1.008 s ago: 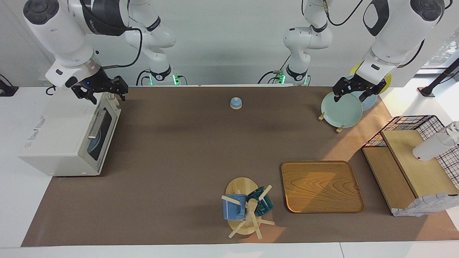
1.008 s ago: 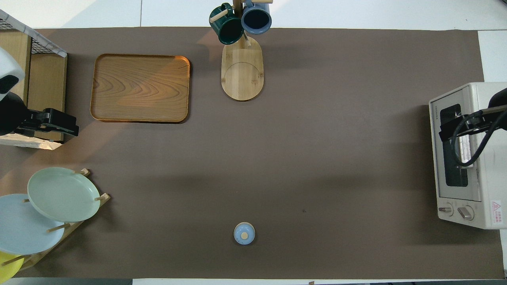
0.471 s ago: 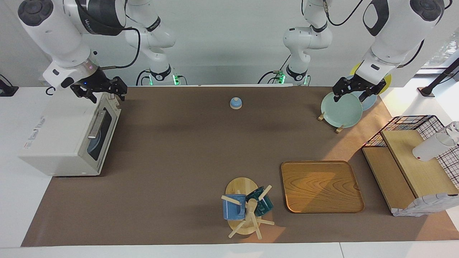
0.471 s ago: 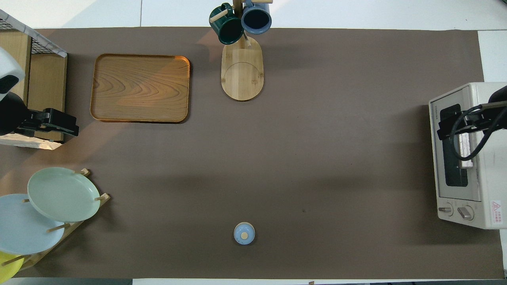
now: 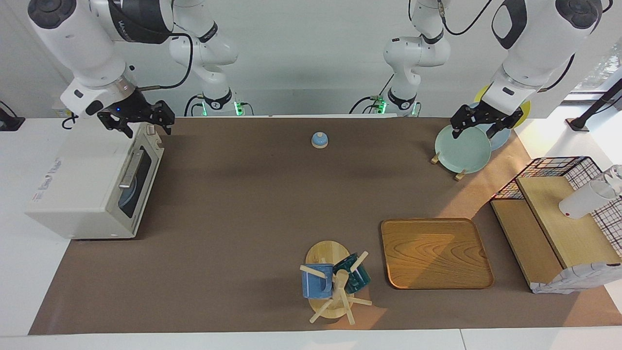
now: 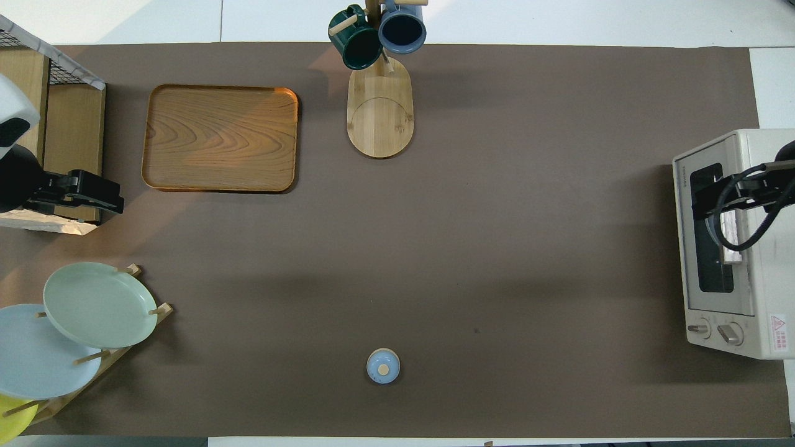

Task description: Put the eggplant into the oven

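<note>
The off-white oven [image 5: 77, 184] stands at the right arm's end of the table, its dark glass door [image 5: 133, 187] shut with the silver handle across it. It also shows in the overhead view [image 6: 767, 273]. A blue round shape shows through the glass. The eggplant is not in view anywhere. My right gripper [image 5: 146, 127] is open and empty, up in the air over the middle of the oven's top front edge; it also shows in the overhead view [image 6: 705, 198]. My left gripper [image 5: 474, 132] is open and empty, waiting over the gap between the plate rack and the wire shelf; it also shows in the overhead view [image 6: 99, 195].
A small blue knobbed lid [image 5: 319, 140] sits mid-table near the robots. A mug tree [image 5: 335, 287] with two mugs and a wooden tray [image 5: 435, 253] lie farther out. A rack of plates [image 5: 461, 148] and a wire shelf [image 5: 559, 214] stand at the left arm's end.
My right gripper has drifted slightly up and back over the oven's top. The left arm has not moved, and the oven door stays shut.
</note>
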`<state>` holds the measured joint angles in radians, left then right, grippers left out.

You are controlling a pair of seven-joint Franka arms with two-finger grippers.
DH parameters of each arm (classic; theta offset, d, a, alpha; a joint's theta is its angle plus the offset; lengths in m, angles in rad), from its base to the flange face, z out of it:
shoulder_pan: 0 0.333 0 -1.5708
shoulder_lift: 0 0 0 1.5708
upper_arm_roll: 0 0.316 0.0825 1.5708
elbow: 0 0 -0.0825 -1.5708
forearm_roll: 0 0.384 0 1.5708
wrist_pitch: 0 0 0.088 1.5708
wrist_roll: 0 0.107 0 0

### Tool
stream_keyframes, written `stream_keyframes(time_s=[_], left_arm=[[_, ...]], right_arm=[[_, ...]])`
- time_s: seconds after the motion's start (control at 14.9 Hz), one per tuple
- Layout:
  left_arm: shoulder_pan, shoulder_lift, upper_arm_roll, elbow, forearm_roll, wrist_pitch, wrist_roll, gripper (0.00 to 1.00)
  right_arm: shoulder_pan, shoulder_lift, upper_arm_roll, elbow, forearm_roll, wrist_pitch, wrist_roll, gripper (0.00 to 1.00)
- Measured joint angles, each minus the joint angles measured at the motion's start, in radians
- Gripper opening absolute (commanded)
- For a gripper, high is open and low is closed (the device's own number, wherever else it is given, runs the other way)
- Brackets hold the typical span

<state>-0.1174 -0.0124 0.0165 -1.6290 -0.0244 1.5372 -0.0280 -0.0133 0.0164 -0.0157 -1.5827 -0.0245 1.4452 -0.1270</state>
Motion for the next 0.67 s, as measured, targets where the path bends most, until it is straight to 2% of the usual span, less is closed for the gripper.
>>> stream_keyframes(time_s=[0.2, 0.67], left_arm=[[0.000, 0.000, 0.000, 0.000, 0.000, 0.000, 0.000, 1.00], [0.000, 0.000, 0.000, 0.000, 0.000, 0.000, 0.000, 1.00]], right_arm=[[0.011, -0.027, -0.024, -0.031, 0.000, 0.013, 0.000, 1.00], [0.013, -0.027, -0.029, -0.029, 0.000, 0.028, 0.058, 1.00]])
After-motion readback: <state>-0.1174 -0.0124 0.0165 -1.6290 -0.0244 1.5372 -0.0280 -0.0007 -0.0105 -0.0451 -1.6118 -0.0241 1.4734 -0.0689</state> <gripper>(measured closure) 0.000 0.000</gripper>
